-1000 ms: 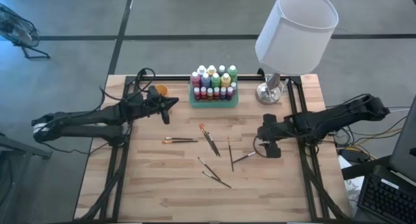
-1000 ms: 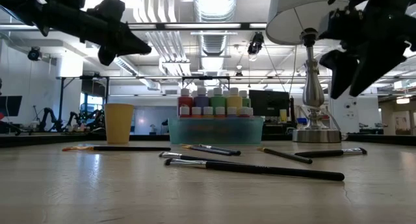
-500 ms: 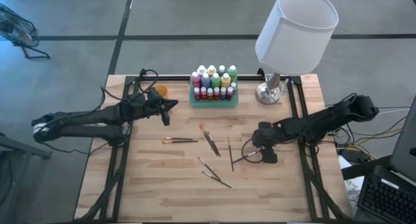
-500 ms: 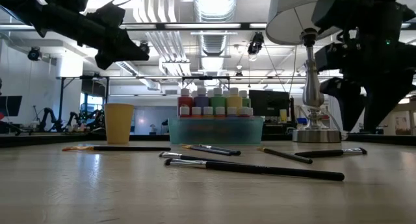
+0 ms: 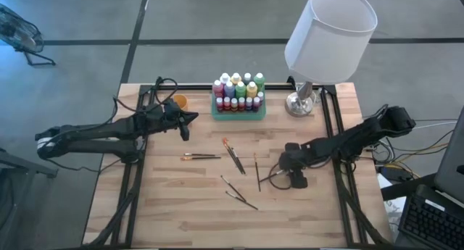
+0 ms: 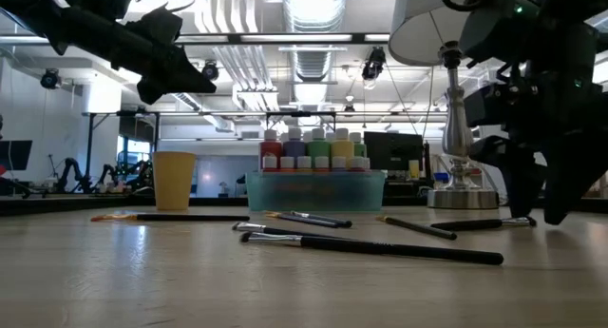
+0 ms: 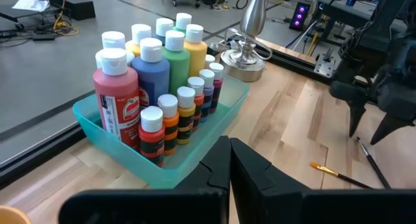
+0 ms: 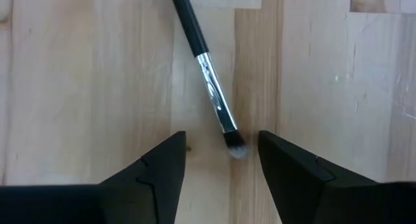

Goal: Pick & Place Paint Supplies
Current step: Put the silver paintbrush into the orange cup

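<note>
Small paint bottles (image 5: 238, 93) in assorted colours stand packed in the green tray (image 5: 238, 114) at the back centre. Several thin paintbrushes (image 5: 233, 157) lie scattered mid-table. My right gripper (image 5: 284, 172) is down at the table over the brush-head end of the rightmost paintbrush (image 5: 271, 177). In the right wrist view its open fingers (image 8: 159, 169) straddle that brush's bristle tip (image 8: 234, 148) without touching it. My left gripper (image 5: 190, 119) hovers shut and holding nothing, just left of the tray, and faces the bottles (image 7: 159, 71) in the left wrist view.
A small orange cup (image 5: 180, 101) stands left of the tray. A table lamp with a white shade (image 5: 330, 31) and metal base (image 5: 300, 103) stands at the back right. In the low view the long brush (image 6: 380, 247) lies nearest.
My right arm has moved left and down to the rightmost paintbrush's tip, and its fingers have narrowed. The left arm has barely shifted.
</note>
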Tool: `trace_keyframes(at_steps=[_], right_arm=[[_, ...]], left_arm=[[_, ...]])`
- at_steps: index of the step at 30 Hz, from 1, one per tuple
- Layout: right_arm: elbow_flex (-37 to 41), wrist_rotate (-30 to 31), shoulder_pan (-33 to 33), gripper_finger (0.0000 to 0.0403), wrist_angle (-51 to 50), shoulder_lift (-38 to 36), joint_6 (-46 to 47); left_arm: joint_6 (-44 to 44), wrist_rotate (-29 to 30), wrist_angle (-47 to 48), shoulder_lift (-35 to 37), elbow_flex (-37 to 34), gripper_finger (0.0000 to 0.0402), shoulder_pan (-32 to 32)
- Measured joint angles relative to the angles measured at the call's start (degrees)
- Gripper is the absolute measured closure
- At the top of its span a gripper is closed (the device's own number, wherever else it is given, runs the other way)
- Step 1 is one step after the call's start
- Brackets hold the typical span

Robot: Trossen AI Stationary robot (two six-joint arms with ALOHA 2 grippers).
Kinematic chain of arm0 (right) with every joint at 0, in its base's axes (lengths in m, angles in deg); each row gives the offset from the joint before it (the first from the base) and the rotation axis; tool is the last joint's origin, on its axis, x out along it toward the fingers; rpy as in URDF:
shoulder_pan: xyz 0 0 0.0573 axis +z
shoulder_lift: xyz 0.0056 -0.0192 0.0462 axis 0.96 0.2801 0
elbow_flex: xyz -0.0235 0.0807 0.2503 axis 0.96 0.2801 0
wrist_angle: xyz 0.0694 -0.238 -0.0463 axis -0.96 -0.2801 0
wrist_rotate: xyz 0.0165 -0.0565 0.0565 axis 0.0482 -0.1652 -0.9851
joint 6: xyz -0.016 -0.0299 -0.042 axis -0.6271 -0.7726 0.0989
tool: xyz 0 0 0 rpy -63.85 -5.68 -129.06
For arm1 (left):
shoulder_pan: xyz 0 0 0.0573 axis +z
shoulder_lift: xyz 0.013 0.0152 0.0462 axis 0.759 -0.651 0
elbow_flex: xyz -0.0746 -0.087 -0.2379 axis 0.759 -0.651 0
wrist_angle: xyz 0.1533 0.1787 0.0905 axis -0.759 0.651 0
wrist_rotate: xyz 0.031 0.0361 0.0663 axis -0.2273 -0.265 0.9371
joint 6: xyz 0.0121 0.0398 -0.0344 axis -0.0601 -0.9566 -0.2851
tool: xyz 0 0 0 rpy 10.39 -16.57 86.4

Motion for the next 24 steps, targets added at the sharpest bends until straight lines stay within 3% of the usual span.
trace_keyframes(at_steps=[11, 24], right_arm=[[1.02, 2.81, 2.28, 0.0252, 1.75, -0.15, 2.26], [1.07, 2.36, 2.30, 0.0353, 1.38, -0.13, 2.02]], left_arm=[[-0.17, 0.00, 0.01, 0.00, 0.00, 0.0396, 0.02], [-2.01, 0.67, 0.16, 0.00, 0.00, 0.0396, 0.01]])
